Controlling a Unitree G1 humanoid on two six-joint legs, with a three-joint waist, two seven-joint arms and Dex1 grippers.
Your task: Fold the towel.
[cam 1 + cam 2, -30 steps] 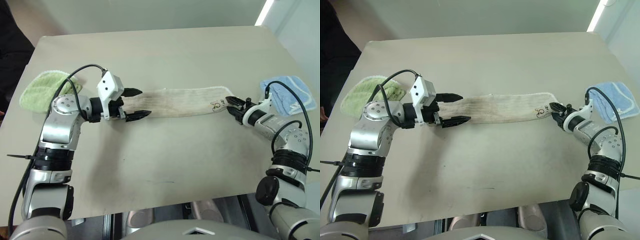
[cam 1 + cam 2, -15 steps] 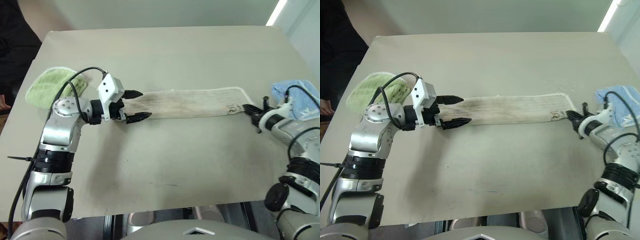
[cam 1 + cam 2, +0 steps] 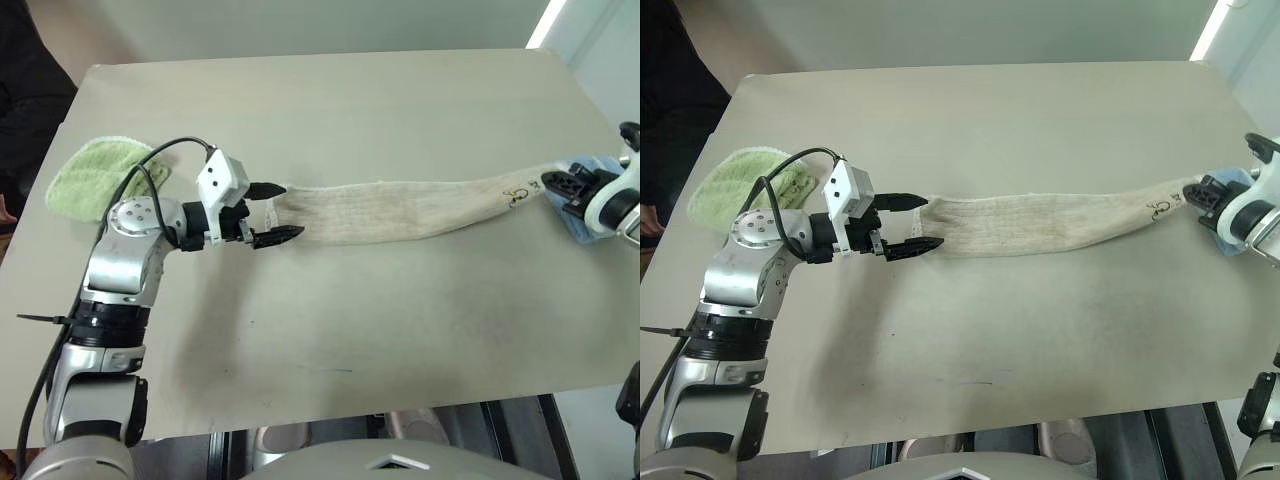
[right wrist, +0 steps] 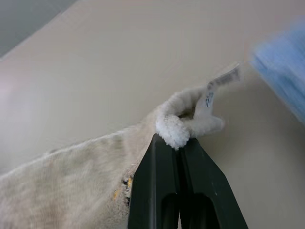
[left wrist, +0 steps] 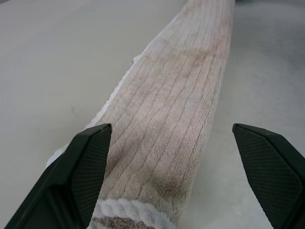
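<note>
While the towel lies stretched in a long band across the beige surface, the right end effector has its fingers pressed together on the towel's corded corner beside the dark logo. At the opposite end, the left end effector rests with fingers spread wide, one on either side of the cloth. A light-green cloth sits near the surface's left edge, a light-blue cloth just beside the right end effector.

One table here, and three cloths on it: one beige towel stretched long across the middle, one fluffy green cloth at the left, one light-blue cloth at the right edge. Two grippers as well, the left gripper and the right gripper.
</note>
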